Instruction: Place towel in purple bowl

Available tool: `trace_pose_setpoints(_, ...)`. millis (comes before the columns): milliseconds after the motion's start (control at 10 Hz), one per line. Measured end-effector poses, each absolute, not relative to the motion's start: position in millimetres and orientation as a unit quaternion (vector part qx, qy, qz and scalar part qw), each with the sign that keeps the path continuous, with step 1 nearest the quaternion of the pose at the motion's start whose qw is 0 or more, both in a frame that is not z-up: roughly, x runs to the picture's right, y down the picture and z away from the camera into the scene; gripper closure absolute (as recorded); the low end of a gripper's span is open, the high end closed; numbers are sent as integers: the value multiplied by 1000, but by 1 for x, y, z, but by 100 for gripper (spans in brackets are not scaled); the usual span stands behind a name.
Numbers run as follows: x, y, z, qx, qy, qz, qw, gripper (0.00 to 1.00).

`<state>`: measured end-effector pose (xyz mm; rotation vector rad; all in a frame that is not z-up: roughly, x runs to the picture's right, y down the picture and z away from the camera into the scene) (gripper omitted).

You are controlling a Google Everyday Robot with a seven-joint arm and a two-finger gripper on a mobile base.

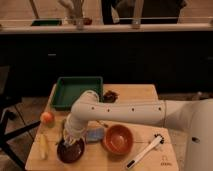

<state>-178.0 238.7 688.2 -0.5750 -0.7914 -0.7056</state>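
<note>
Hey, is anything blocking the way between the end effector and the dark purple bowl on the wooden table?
Nothing visible does. The end effector hangs directly over the glossy dark purple bowl at the table's front left. The blue sponge-like pad and round orange bowl sit off to its right, clear of that path.

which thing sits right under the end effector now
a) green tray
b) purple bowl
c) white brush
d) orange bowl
b, the end effector at the arm's lower end hangs directly over the purple bowl at the front left of the table, while the orange bowl lies to its right and the green tray farther back.
</note>
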Motion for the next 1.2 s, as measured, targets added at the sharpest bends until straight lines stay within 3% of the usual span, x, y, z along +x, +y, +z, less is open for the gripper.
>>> trace_pose_setpoints(1200,-184,267,669,-306,-397,-343,794,100)
